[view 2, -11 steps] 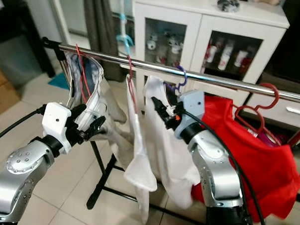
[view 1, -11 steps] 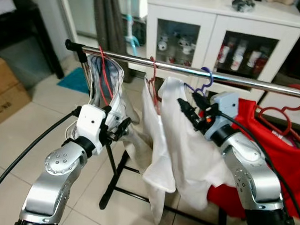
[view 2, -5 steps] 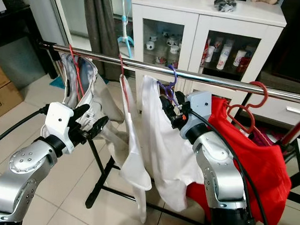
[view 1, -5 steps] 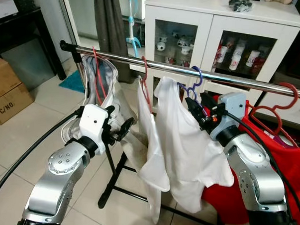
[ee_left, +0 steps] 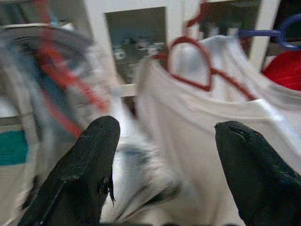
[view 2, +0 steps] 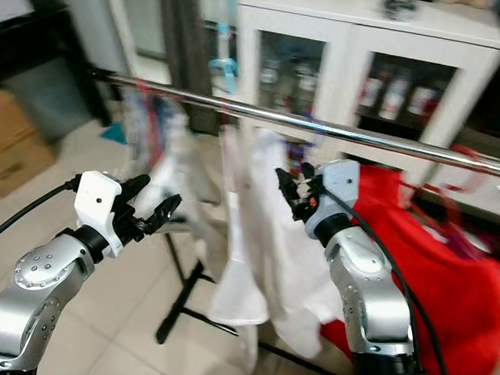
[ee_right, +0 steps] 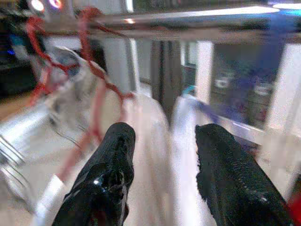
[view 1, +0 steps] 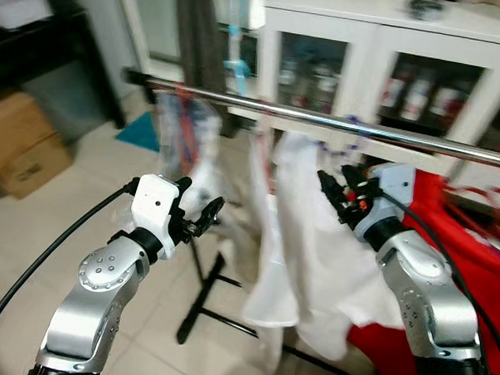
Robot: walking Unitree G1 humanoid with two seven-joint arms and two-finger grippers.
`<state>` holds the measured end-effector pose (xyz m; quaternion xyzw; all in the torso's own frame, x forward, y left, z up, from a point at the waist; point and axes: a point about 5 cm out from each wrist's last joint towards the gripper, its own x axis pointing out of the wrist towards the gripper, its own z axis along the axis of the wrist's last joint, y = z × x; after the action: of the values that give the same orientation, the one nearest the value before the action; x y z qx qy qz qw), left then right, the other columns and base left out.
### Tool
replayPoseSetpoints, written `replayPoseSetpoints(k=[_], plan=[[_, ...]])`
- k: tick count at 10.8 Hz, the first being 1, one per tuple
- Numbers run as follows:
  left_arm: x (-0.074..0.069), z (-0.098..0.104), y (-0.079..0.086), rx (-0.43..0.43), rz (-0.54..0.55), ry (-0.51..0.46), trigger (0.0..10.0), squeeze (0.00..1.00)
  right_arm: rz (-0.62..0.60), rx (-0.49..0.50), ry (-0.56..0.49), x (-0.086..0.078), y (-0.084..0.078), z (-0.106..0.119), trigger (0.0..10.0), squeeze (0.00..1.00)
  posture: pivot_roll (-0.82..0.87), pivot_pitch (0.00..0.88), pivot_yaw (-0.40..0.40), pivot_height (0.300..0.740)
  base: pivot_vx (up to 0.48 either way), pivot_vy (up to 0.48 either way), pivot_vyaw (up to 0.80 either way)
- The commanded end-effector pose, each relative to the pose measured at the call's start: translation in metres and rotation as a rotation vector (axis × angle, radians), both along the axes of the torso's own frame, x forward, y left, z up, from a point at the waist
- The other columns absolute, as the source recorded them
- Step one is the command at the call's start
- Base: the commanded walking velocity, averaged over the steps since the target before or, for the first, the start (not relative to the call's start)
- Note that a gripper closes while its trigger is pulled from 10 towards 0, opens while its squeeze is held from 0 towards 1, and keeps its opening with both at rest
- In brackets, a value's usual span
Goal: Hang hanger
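Standing at 12 o'clock from me, the white cabinet (view 1: 406, 45) with glass doors fills the back of the room, and a cardboard box (view 1: 24, 144) sits on the tiled floor at 9 o'clock. Crossing in front of the cabinet runs the steel clothes rail (view 1: 336, 123), blurred in my head views. From it hang, largest first, a red garment (view 1: 470, 272) at 3 o'clock, a white shirt (view 1: 313, 257) at the centre, and a pale, patterned garment (view 1: 185, 143) at 10 o'clock.

My right gripper (view 1: 337, 191) is raised at 1 o'clock, just beside the white shirt's upper edge, with its 2 black fingers (ee_right: 108, 174) spread apart and nothing between them. My left gripper (view 1: 200, 217) is held up at 9 o'clock, near the pale garment, its 2 fingers (ee_left: 80, 169) also apart and empty.

Smallest are the hangers: a purple hanger (ee_left: 277, 33) sits hooked on the rail above the white shirt, and a red hanger (ee_left: 197, 70) beside it carries another white cloth.
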<state>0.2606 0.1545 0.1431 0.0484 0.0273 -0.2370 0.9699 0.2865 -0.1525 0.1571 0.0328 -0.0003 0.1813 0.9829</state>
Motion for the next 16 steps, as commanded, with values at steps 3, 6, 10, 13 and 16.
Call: replayPoseSetpoints(k=[3, 6, 10, 13, 16], plan=[[-0.002, 0.001, 0.006, 0.008, 0.009, 0.002, 10.0, 0.0, 0.041, 0.07, -0.014, -0.008, 0.005, 0.007, 10.0, 0.0, 0.08, 0.0, 0.05, 0.74, 0.0, 0.48, 0.0], [-0.002, 0.0, 0.006, 0.007, 0.003, 0.008, 10.0, 0.0, 0.021, 0.064, -0.044, -0.012, 0.004, 0.008, 10.0, 0.0, 0.07, 0.0, 0.051, 0.74, 0.0, 0.48, 0.0], [-0.002, 0.0, 0.006, 0.007, 0.005, 0.009, 10.0, 0.0, -0.002, 0.064, -0.06, -0.015, 0.002, 0.01, 10.0, 0.0, 0.07, 0.0, 0.05, 0.74, 0.0, 0.48, 0.0], [-0.002, 0.001, 0.006, -0.008, 0.012, 0.003, 10.0, 0.0, -0.001, 0.119, -0.04, -0.016, 0.005, 0.009, 10.0, 0.0, 0.07, 0.0, 0.05, 0.74, 0.0, 0.476, 0.0], [0.002, 0.008, 0.006, -0.016, 0.042, -0.033, 10.0, 0.0, 0.012, 0.054, -0.07, -0.016, 0.011, 0.01, 10.0, 0.0, 0.08, 0.0, 0.047, 0.74, 0.0, 0.0, 0.0]])
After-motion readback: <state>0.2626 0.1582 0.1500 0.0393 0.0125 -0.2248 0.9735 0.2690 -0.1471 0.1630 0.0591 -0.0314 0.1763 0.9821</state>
